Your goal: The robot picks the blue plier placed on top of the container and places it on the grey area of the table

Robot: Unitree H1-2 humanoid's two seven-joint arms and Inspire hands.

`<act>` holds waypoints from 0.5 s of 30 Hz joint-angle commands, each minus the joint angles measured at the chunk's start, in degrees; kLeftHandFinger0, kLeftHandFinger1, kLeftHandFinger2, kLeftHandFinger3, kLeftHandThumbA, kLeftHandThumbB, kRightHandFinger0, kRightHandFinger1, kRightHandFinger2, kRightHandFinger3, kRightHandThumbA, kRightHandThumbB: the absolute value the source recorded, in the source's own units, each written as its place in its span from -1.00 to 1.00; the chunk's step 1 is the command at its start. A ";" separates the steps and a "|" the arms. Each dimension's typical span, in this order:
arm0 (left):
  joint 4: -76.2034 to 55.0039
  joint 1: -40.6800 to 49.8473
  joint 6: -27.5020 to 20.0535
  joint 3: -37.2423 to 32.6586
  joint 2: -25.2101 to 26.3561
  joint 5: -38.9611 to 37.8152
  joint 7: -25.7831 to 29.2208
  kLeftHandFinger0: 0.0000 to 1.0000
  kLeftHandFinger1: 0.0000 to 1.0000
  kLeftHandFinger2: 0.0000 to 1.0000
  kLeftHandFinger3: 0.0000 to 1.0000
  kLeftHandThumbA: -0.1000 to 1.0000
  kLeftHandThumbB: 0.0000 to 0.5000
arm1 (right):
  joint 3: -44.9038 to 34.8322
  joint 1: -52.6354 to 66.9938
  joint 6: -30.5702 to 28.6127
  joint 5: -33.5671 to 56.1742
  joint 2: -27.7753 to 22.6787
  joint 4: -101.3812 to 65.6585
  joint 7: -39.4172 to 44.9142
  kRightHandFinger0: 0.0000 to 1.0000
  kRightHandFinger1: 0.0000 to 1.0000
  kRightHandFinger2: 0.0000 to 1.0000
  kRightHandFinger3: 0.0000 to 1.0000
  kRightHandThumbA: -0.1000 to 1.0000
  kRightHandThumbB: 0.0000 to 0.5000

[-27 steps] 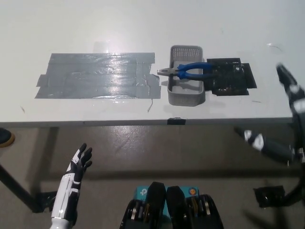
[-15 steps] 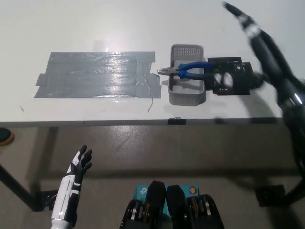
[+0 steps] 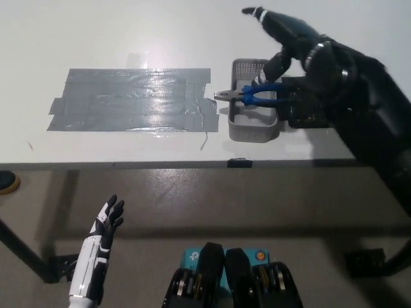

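The blue-handled plier (image 3: 252,94) lies across the rim of the small grey container (image 3: 252,121), its metal nose poking out to the left. My black right hand (image 3: 290,45) hovers over the container's right side with its fingers spread, open, covering the ends of the plier's handles. Left of the container, the grey taped area (image 3: 131,99) is stuck flat to the white table (image 3: 128,32). At the lower left, below the table edge, my white left hand (image 3: 106,219) rests open.
A black patch (image 3: 308,115) sits on the table right of the container, mostly under my right arm. The table's front edge (image 3: 160,165) runs across the middle of the view, with floor below it.
My right arm has swung in from the far right and up over the table, so the hand now hangs above the container and plier. The left hand has stayed put.
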 commanded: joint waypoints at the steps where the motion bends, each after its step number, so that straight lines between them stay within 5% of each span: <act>1: -0.81 0.39 -2.56 -0.13 -0.09 0.31 0.87 1.00 1.00 1.00 1.00 1.00 -0.92 | 1.06 -5.41 2.03 -3.30 1.98 4.36 2.08 1.00 1.00 1.00 1.00 1.00 0.06; 9: -0.98 -0.01 -2.58 0.12 0.40 1.15 1.01 1.00 1.00 1.00 1.00 1.00 -0.76 | 2.42 -7.54 2.03 -4.34 5.40 11.75 1.65 1.00 1.00 1.00 1.00 1.00 0.17; 15: -1.65 0.02 -1.65 0.06 0.44 3.39 1.46 1.00 1.00 1.00 1.00 1.00 -0.84 | 4.87 -8.13 1.43 -5.42 6.46 15.88 1.69 1.00 1.00 1.00 1.00 1.00 0.35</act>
